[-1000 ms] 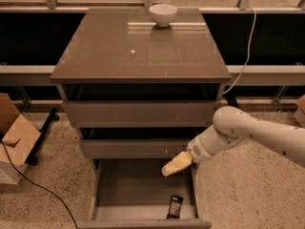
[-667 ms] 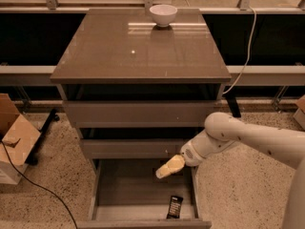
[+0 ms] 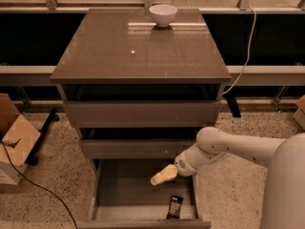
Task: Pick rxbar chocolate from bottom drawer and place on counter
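Note:
The bottom drawer [image 3: 116, 187] stands pulled open below the two shut drawers. The rxbar chocolate [image 3: 174, 207], a small black bar, lies on the drawer floor near its front right corner. My gripper [image 3: 162, 175], with cream-coloured fingers, hangs over the drawer's right half, above and a little behind the bar, not touching it. The white arm reaches in from the right. The counter [image 3: 109, 56] is the glossy grey-brown top of the cabinet.
A white bowl [image 3: 163, 14] sits at the counter's far edge. A cardboard box [image 3: 14, 142] and a black cable [image 3: 38, 187] lie on the floor at the left. A white cable [image 3: 245, 56] hangs at the right of the cabinet.
My gripper and forearm have moved down and slightly left, further in over the open drawer. The bar has not moved.

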Action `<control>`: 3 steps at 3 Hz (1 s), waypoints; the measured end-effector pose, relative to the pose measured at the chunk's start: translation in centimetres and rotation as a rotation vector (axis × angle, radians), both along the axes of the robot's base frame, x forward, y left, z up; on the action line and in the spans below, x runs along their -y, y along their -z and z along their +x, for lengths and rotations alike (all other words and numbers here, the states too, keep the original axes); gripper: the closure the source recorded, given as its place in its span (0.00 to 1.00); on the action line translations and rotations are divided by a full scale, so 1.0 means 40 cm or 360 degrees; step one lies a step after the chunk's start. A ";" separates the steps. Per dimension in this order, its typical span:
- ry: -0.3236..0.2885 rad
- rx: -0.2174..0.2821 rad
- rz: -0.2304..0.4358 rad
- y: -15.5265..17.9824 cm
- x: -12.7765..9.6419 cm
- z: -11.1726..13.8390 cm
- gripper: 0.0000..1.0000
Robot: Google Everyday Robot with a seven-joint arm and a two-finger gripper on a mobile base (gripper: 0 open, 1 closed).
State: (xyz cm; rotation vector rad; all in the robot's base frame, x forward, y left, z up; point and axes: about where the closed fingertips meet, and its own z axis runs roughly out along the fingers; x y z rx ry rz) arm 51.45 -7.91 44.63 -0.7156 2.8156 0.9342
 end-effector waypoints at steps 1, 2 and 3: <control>0.0057 -0.0064 -0.0021 0.090 -0.010 -0.010 0.00; 0.0132 -0.0166 -0.0053 0.231 -0.031 -0.026 0.00; 0.0133 -0.0166 -0.0053 0.231 -0.031 -0.026 0.00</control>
